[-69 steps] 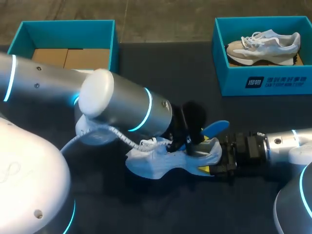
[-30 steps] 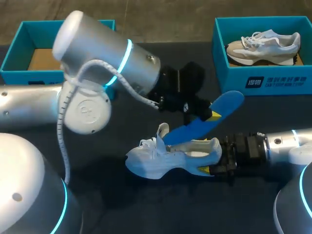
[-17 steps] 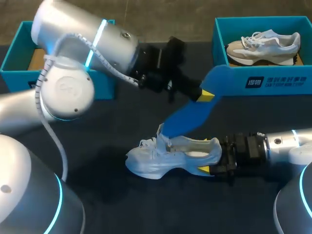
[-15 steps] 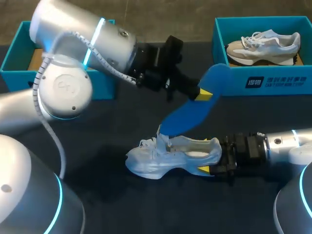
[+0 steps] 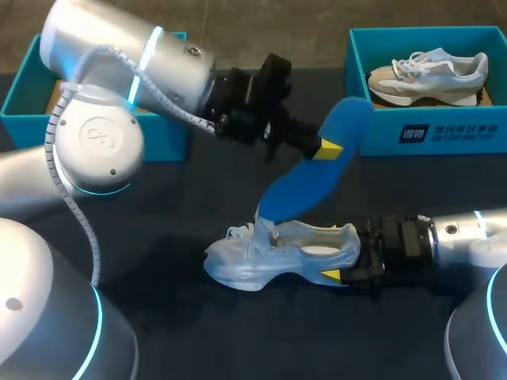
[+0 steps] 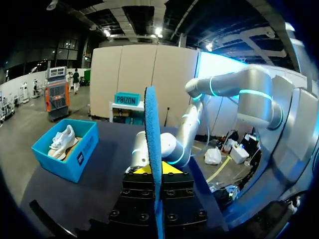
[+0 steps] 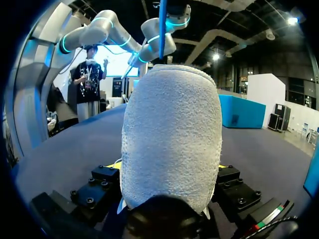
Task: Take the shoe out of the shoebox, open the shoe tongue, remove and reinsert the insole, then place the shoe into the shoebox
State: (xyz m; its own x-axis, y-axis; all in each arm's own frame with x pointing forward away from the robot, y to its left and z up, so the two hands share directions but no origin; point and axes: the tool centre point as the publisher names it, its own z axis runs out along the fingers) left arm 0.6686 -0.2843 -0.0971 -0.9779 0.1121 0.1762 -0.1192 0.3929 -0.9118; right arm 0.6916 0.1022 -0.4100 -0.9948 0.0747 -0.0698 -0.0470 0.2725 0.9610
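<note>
Nearest me, the shoe lies on its sole on the dark surface. It is a pale, low sneaker, toe to the robot's left, with its laces loose and its tongue standing up. The right tool is clamped on its heel from both sides, level with the surface.

Just behind it, the bright blue insole slants upward. Its lower tip is at the shoe's opening beside the tongue, and its rounded upper end hangs in front of the right box. The left tool pinches it near that upper end, edge-on between the fingers.

At the far edge stand two teal boxes. The right shoebox holds a second shoe, white and beige; the left shoebox shows a brown cardboard floor.

A couple of seconds ago the insole lay almost wholly inside the shoe, with the left arm low over it. The arm has since swung up and back, drawing the insole nearly clear. The shoe and right arm have not moved.
</note>
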